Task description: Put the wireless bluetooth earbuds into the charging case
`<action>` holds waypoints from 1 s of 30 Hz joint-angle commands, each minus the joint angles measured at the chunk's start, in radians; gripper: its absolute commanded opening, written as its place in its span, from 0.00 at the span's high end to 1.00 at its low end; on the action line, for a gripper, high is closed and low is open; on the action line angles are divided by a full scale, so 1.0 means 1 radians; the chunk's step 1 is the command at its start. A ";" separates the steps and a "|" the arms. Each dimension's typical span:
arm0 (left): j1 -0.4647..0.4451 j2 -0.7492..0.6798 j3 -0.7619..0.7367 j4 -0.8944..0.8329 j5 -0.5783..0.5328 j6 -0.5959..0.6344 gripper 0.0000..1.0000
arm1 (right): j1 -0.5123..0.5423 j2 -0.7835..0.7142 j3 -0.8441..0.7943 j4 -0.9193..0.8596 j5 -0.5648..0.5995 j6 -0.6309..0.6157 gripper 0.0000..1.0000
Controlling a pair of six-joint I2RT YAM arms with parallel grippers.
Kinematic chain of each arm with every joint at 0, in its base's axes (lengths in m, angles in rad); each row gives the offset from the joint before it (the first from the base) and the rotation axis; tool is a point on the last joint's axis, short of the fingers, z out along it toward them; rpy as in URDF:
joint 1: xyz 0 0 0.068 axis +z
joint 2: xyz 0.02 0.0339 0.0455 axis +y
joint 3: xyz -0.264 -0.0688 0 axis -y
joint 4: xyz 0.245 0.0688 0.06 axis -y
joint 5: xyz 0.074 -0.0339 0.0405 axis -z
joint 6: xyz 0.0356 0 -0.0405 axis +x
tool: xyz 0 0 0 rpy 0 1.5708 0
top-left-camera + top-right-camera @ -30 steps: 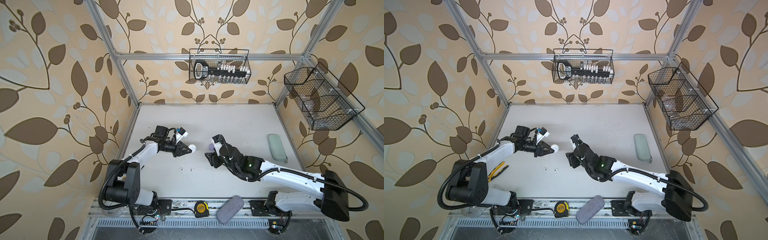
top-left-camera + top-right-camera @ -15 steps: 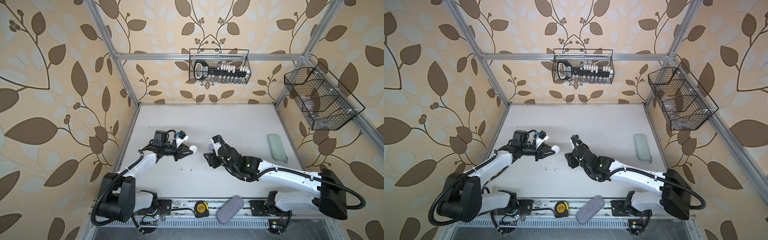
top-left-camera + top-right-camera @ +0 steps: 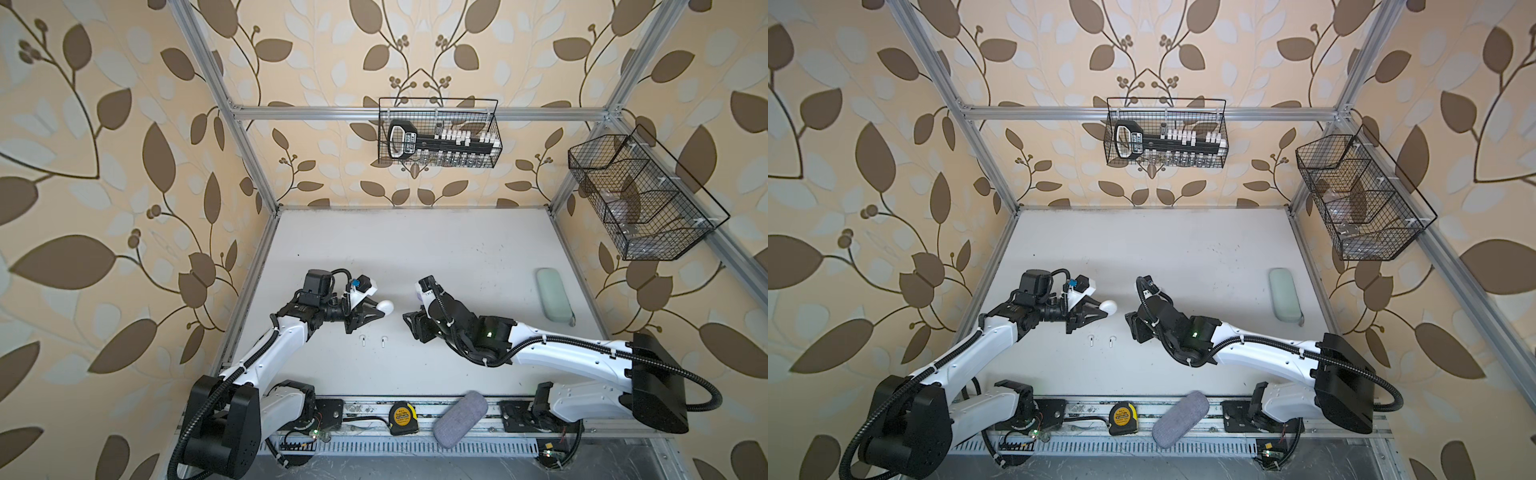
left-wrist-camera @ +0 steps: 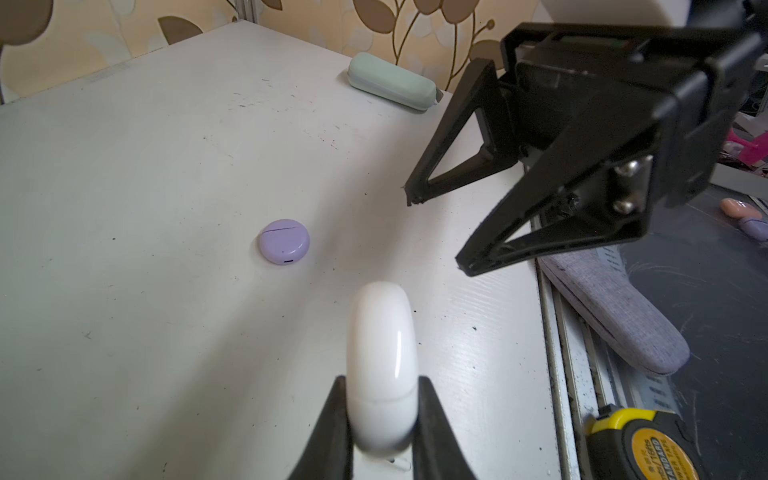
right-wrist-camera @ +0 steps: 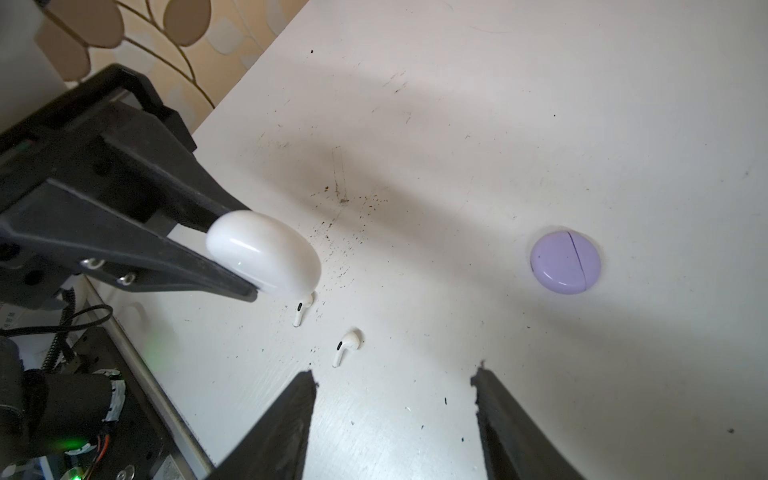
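White earbuds point(image 5: 347, 345) lie loose; left gripper point(image 4: 382, 380) pinches the closed white charging case point(image 5: 264, 253) aloft, so the spread, empty right gripper point(image 5: 395, 374) probably must open it next.

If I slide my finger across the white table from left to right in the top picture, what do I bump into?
A white earbud → white charging case → right gripper → mint-green glasses case. The second earbud lines up with the charging case, so I skip it.
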 commanded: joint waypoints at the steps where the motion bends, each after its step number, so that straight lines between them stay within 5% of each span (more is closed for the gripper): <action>1: -0.004 -0.028 -0.001 -0.029 0.035 0.055 0.98 | 0.014 0.013 0.036 0.015 0.006 0.042 0.38; 30: -0.096 -0.084 -0.030 -0.075 -0.050 0.121 0.96 | 0.032 0.068 0.083 0.020 -0.083 0.127 0.38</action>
